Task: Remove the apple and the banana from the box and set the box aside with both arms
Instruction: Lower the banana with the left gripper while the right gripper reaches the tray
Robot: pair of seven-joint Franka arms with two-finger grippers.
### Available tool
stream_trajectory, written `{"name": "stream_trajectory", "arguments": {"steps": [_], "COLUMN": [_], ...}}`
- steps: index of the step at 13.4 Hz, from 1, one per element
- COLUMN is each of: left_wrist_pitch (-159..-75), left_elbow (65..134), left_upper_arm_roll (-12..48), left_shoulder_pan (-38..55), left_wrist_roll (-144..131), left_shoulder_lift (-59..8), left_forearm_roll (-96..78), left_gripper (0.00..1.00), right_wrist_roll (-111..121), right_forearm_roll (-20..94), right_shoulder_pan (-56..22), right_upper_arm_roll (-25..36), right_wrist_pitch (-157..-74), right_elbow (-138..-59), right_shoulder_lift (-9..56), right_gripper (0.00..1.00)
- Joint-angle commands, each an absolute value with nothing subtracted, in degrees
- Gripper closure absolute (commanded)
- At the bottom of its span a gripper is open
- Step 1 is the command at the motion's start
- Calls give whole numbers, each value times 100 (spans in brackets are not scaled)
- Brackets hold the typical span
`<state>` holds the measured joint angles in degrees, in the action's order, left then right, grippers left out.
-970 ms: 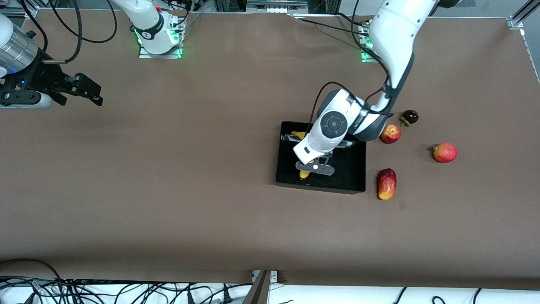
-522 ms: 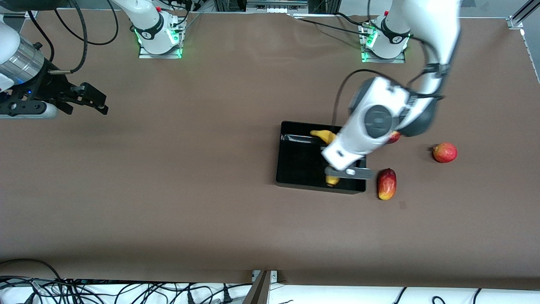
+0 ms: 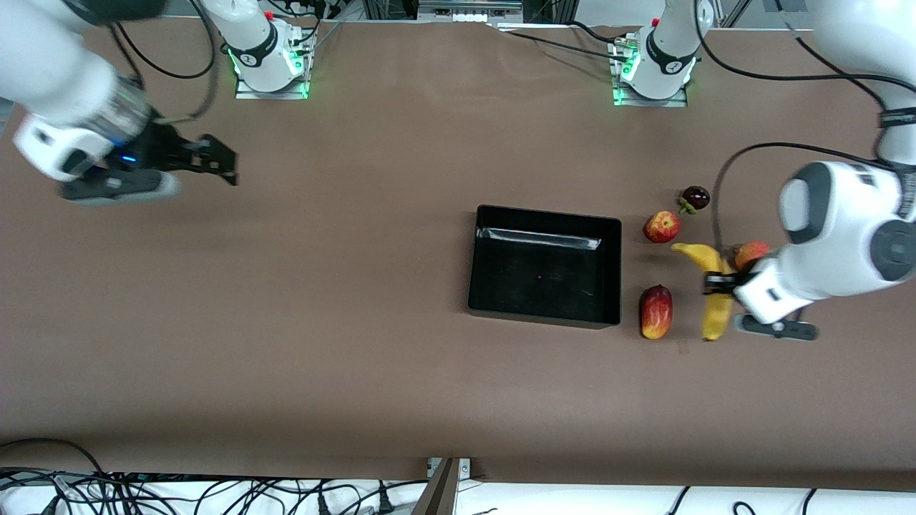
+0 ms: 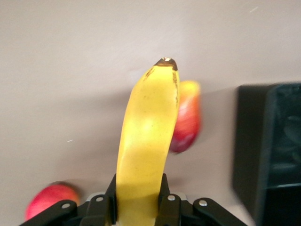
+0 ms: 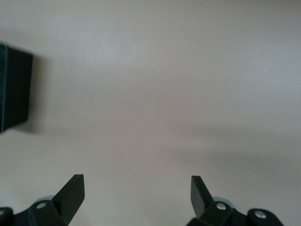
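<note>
1. Two arms on show, and the left gripper [image 3: 718,283] is clamped around the middle of the banana [image 3: 708,290], carrying it above the worktop [image 3: 358,322] just off the box's [image 3: 544,266] left-arm end.
2. From the left wrist view, the banana [image 4: 146,141] juts straight out between the fingers [image 4: 162,197], dark tip forward, with the oblong red-yellow fruit [image 4: 186,117] beneath its tip and the box wall [image 4: 268,146] off to one side.
3. Handling call: the banana looks light but soft-skinned and bruisable, so a gentle mid-body hold like this one suits it. The box looks stiff with glossy, slippery low walls; I'd take it by two facing walls, one gripper each.
4. Change from a second ago: the left gripper was down inside the box over the banana; now the box sits empty and the banana is out past the oblong fruit [image 3: 656,311].
5. The apple [image 3: 662,227] lies on the worktop, close to the held banana's stem end.
6. Over at the right arm's end, the right gripper [image 3: 215,161] hangs with its jaws spread wide and empty, having drifted a little toward the box.
</note>
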<state>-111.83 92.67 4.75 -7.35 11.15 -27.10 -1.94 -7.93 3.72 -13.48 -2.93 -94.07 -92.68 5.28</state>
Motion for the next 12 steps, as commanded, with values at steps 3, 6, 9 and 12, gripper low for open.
{"name": "stream_trajectory", "arguments": {"steps": [3, 6, 9, 12], "left_wrist_pitch": [-12256, -13146, -13245, -13184], "left_elbow": [10254, 10801, 10837, 10776], "left_upper_arm_roll": [536, 536, 527, 519], "left_shoulder_pan": [-1046, -1046, -1037, -1046], "left_wrist_roll": [1354, 1345, 1353, 1380], "left_shoulder_lift": [-3049, -3234, -3261, -2884], "left_forearm_roll": [-62, -27, 263, 343], "left_gripper": [100, 97, 1, 0], "right_wrist_roll": [-1200, -2922, -4627, -5343], "right_forearm_roll": [430, 431, 431, 334], "right_shoulder_pan": [-2282, -3011, -3768, -4358], "right_upper_arm_roll": [-255, -264, -255, -211], "right_wrist_pitch": [-9762, -10729, -11879, -12286], "right_elbow": [-9123, -9114, -8765, -8027], "right_shoulder_lift": [1273, 1896, 2791, 3837], "right_gripper": [0, 0, 0, 0]}}
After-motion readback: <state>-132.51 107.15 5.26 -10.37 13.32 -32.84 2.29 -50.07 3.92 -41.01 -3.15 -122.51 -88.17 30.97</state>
